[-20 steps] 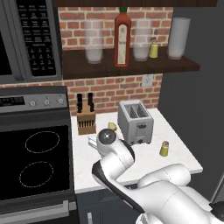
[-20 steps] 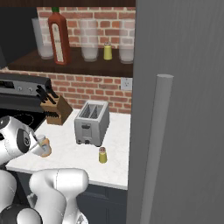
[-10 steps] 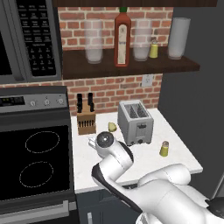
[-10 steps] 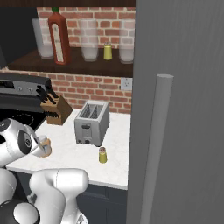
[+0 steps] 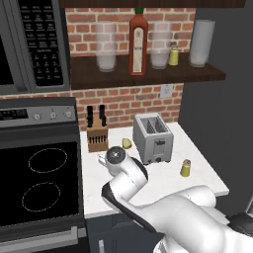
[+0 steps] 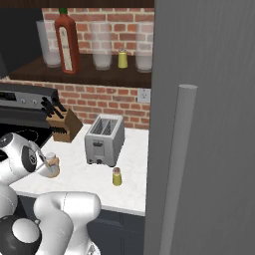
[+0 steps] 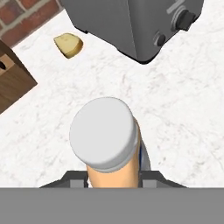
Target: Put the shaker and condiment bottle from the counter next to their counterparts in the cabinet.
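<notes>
Hand view: I saw the gripper (image 7: 114,181) closed on the condiment bottle (image 7: 111,151), which stood upright on the counter (image 7: 183,105).
Largest first: the cabinet (image 5: 148,74) held the tall red sauce bottle (image 5: 138,42) and the yellow shaker with greyish cap (image 5: 173,55); the toaster (image 5: 152,137) sat beside the knife block (image 5: 97,132); the shaker (image 5: 186,168) stood right of the toaster, well apart from the gripper; a small yellow wedge (image 7: 68,45) lay near the block.
</notes>
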Robot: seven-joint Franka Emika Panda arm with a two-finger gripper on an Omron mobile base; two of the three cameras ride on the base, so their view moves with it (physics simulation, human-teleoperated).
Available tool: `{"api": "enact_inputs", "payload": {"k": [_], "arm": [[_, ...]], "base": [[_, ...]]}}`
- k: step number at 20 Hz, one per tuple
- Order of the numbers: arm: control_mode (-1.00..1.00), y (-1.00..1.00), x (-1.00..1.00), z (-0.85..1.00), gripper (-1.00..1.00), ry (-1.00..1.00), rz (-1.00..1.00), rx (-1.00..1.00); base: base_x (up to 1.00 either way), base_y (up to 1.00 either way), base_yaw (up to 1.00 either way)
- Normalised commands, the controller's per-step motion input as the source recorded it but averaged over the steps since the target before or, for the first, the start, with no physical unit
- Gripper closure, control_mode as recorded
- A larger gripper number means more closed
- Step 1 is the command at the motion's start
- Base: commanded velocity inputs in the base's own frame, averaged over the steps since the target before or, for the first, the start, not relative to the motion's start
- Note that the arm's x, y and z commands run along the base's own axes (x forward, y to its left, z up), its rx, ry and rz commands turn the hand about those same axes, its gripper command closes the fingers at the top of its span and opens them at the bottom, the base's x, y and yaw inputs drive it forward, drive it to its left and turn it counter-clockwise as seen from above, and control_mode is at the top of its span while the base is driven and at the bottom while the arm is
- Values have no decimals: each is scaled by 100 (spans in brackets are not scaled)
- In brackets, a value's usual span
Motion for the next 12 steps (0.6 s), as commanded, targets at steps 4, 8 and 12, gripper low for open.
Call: {"api": "enact_inputs", "payload": {"k": [4, 8, 12], "arm": [[-100, 0, 1, 37, 100, 0, -14, 0], [-100, -6, 0, 66, 100, 1, -16, 0], [-100, -9, -2, 79, 100, 0, -7, 0]], "base": [[0, 0, 0], [0, 0, 0], [0, 0, 0]]}}
